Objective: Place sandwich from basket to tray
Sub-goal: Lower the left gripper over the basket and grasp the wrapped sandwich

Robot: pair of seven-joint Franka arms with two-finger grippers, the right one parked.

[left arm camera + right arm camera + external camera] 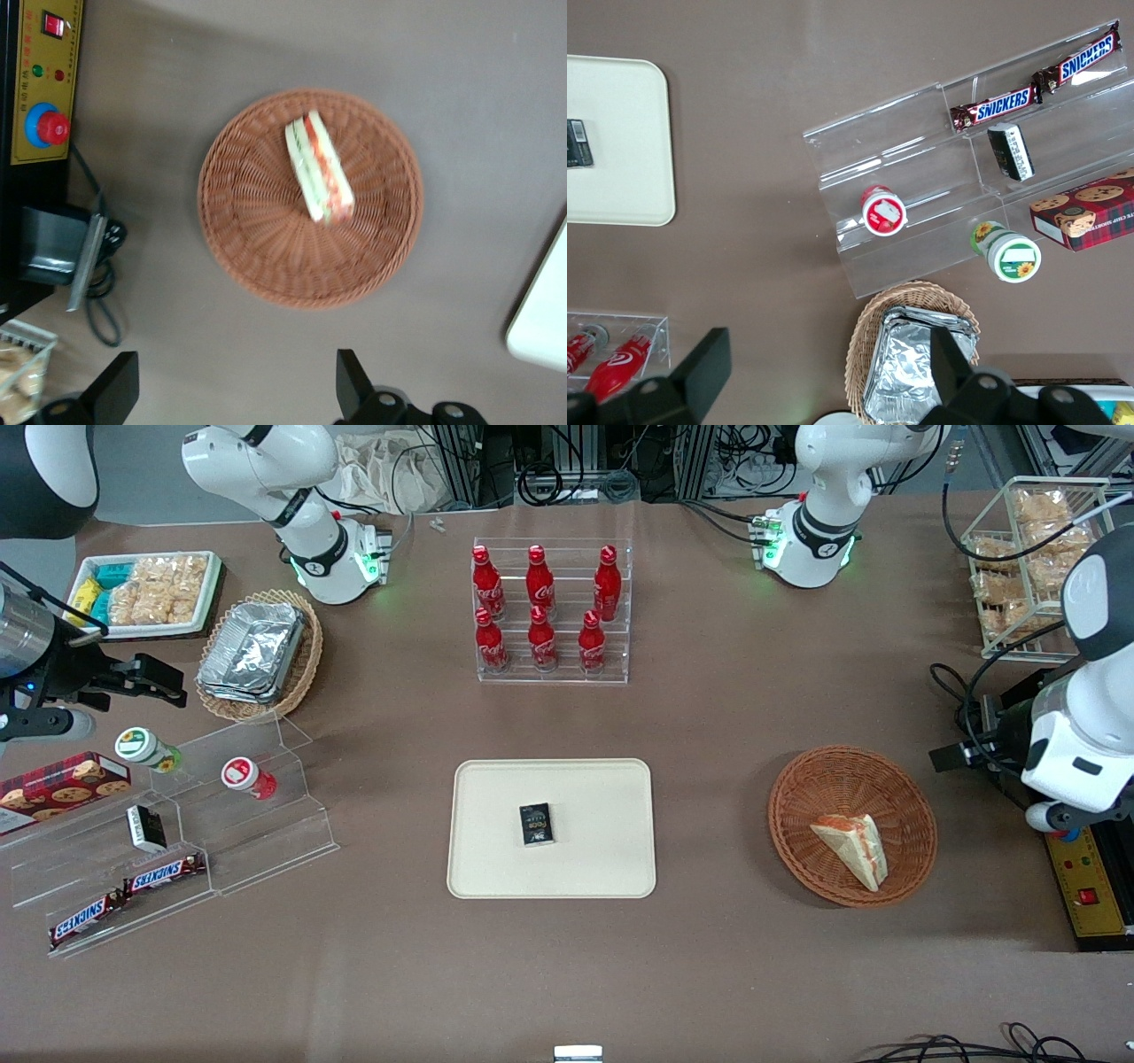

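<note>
The sandwich (852, 846) (319, 177), a pale wedge with red and green filling, lies in the round reddish-brown basket (797, 815) (248, 239). The cream tray (496, 850) (545, 328) (611, 177) lies beside the basket, toward the parked arm's end, and carries a small black packet (536, 824). My gripper (952, 755) (235, 385) hangs above the table just off the basket's rim, toward the working arm's end. It is open wide with nothing between its fingers (120, 385).
A yellow control box (1094, 886) (44, 80) with cables sits at the working arm's end. A rack of red bottles (551, 615) stands farther from the camera than the tray. A wire rack of snack bags (1032, 567), acrylic steps (177, 841) and a foil-filled oval basket (257, 655) are also present.
</note>
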